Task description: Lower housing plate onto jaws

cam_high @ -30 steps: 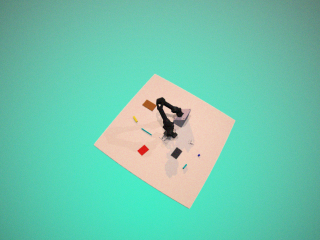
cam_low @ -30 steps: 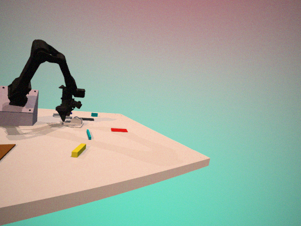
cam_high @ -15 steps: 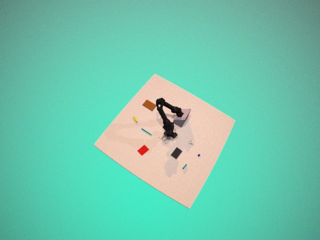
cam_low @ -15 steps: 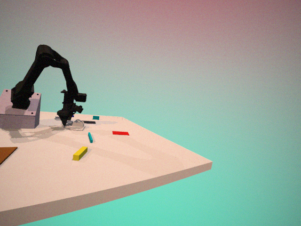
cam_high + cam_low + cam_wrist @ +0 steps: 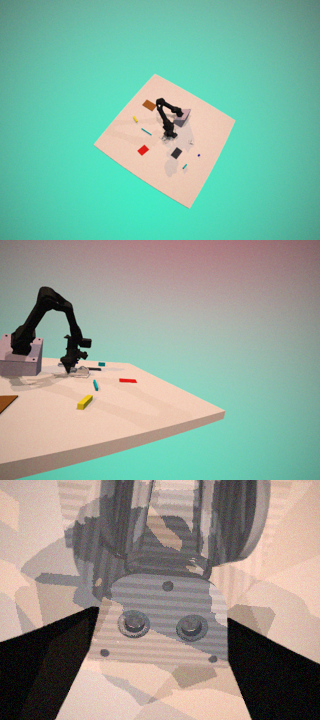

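My gripper [image 5: 161, 618] [image 5: 68, 372] is shut on the housing plate [image 5: 165, 606], a grey, striped plate with rounded far corners. The black fingers hold its left and right sides, low over the table. A round stub end shows in the plate's left hole [image 5: 134, 622] and another in its right hole [image 5: 191, 626]. The grey jaw assembly [image 5: 240, 520] [image 5: 80, 372] extends beyond the plate's rounded edge. Whether the plate is fully down and level is hard to tell. The hand hides most of it in the top and exterior views.
A black tile [image 5: 176, 153], a red tile [image 5: 143, 150] [image 5: 127, 380], a brown tile [image 5: 149, 105], a yellow bar [image 5: 135, 119] [image 5: 84, 402], a long teal bar [image 5: 146, 131] [image 5: 95, 385], a short teal bar [image 5: 184, 166] and a small blue block [image 5: 199, 155] lie around. Small pale parts [image 5: 191, 142] lie apart.
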You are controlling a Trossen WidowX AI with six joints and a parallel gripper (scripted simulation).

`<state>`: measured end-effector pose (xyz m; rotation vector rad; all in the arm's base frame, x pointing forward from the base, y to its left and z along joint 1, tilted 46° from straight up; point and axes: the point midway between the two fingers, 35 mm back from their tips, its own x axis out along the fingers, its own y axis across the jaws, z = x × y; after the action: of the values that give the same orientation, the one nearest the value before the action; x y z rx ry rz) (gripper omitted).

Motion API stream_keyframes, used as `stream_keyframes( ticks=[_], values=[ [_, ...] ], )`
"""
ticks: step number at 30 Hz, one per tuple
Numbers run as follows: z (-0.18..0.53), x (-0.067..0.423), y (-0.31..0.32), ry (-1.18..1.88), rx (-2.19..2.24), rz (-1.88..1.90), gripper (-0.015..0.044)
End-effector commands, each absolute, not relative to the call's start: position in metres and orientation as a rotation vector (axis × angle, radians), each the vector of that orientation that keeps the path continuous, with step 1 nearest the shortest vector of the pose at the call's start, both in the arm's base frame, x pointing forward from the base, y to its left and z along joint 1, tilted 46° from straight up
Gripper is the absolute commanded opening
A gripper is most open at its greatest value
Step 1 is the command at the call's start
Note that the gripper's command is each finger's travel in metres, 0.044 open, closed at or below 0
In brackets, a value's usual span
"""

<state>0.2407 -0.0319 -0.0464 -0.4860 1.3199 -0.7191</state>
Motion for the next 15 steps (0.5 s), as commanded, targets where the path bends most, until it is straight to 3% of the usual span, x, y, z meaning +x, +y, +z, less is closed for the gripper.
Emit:
stream_keyframes(
  ticks=[1,15],
  values=[
    [-0.0477,0.2397,-0.0331,1.325,-0.497,-0.718,0.0351],
    [-0.0494,0.2399,-0.0349,1.326,-0.5,-0.716,0.0351]
  ],
)
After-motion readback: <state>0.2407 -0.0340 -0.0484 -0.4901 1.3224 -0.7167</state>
